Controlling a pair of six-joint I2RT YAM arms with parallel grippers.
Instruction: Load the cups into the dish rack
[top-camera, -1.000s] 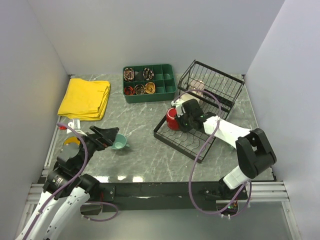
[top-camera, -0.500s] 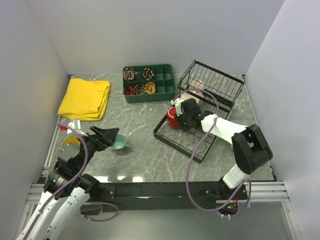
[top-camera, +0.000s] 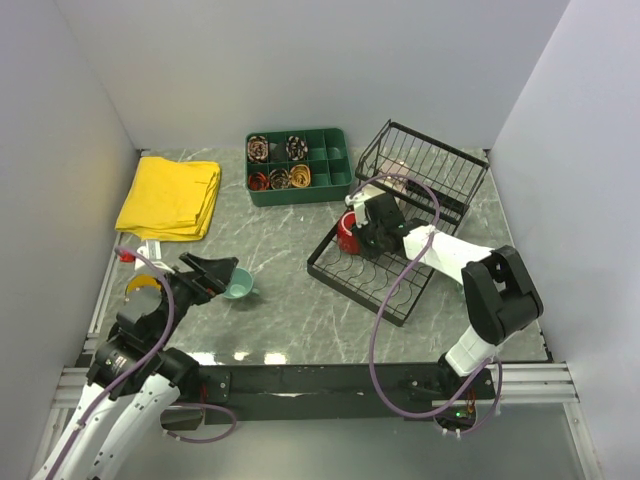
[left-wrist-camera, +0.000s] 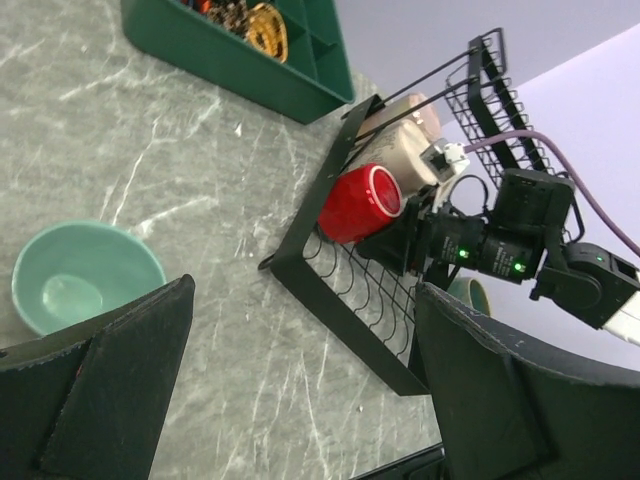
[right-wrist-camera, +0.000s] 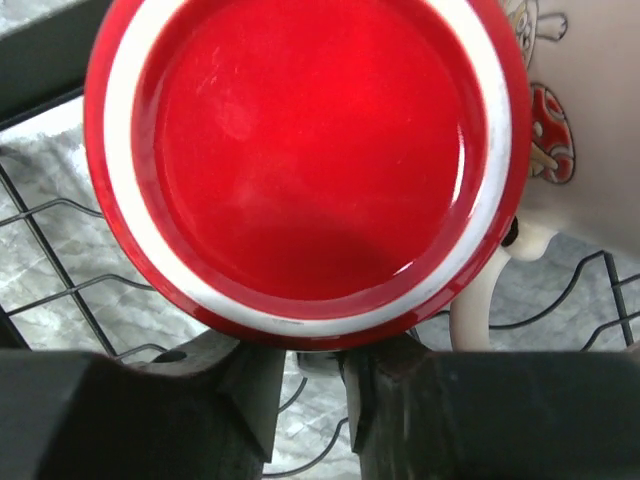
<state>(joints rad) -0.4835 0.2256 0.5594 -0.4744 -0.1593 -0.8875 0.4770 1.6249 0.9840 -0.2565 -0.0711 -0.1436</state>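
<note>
Red mug (top-camera: 346, 231): stands upside down at the far-left corner of the dish rack's (top-camera: 352, 293) flat base, just in front of the raised back tier. In the right wrist view its round red end with a white ring fills the frame.

Pale mug (left-wrist-camera: 400, 150): on its side in the rack just beside the red mug, with a mushroom print on its wall.

Right gripper (right-wrist-camera: 318, 372): jaws drawn nearly together against the red mug's lower edge. I cannot tell whether they pinch any part of it.

Small teal cup (top-camera: 238, 286): upright on the surface (top-camera: 290, 240), well apart from the rack and just beside the left gripper (top-camera: 212, 268).

Left gripper: jaws spread wide and empty, hovering over the surface and pointing toward the rack.

Yellow mug (top-camera: 140, 287): near the left edge, with only part of its rim showing past the left arm.

Green tray (top-camera: 300, 193): at the far side, left of the rack, with small items in several compartments.

Yellow cloth (top-camera: 170, 197): folded in the far-left corner.
</note>
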